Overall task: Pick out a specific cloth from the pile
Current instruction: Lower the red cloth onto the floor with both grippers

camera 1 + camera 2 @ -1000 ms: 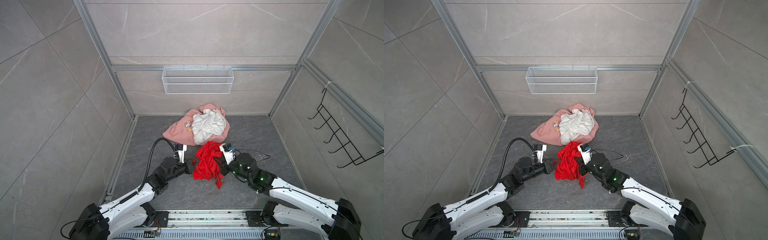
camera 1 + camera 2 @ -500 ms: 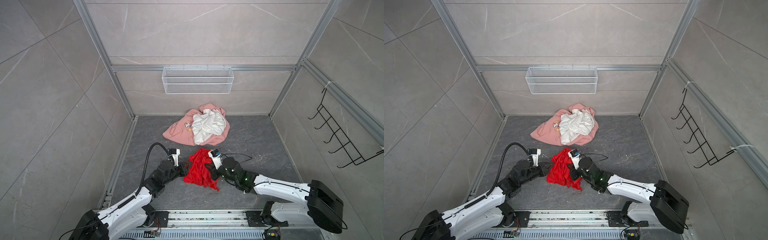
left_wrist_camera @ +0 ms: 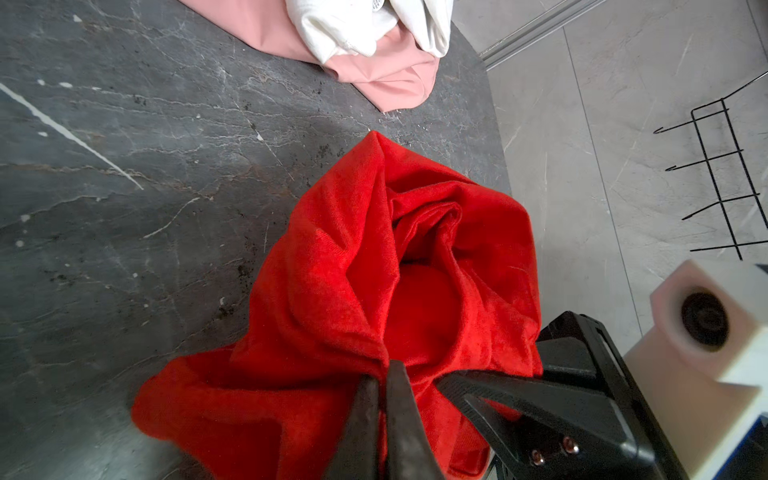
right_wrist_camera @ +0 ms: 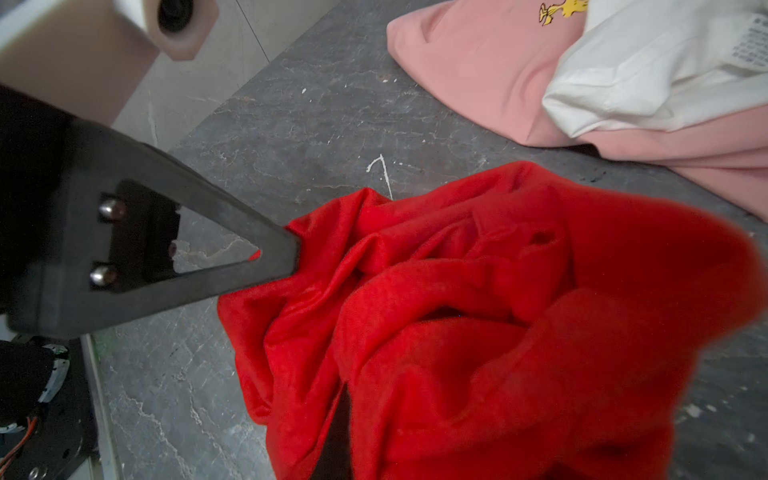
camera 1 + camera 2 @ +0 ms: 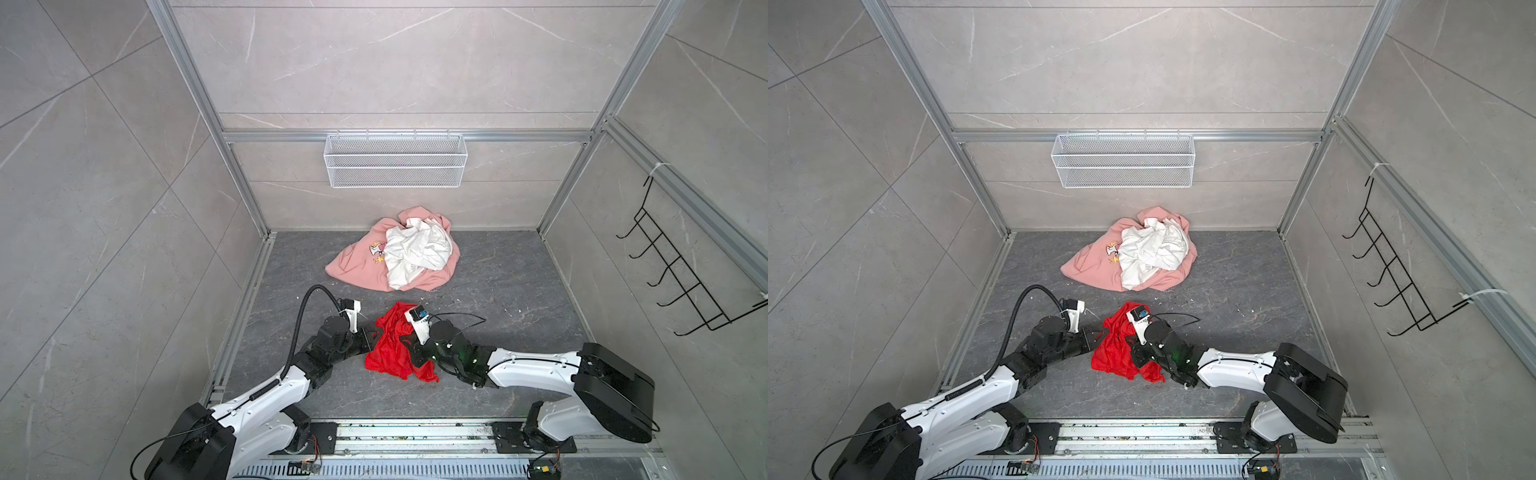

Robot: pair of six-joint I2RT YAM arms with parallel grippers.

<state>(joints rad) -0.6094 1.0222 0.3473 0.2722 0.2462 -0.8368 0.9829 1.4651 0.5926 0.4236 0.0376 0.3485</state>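
The cloth [image 5: 392, 349] lies bunched on the dark floor [image 5: 519, 299] between the two arms. It sits nearer the robot's base than a second ago, when its far end reached the near edge of the pile [image 5: 357, 270]. Bare floor now separates them, so the picking-out looks nearly done. Its long axis runs from pile to base, with the narrow peak toward the pile and the wider end spread toward the base. The left gripper [image 3: 384, 368] is pinched shut on a fold at its left edge. The right gripper [image 5: 415, 353] is closed on its right side, half buried in fabric.
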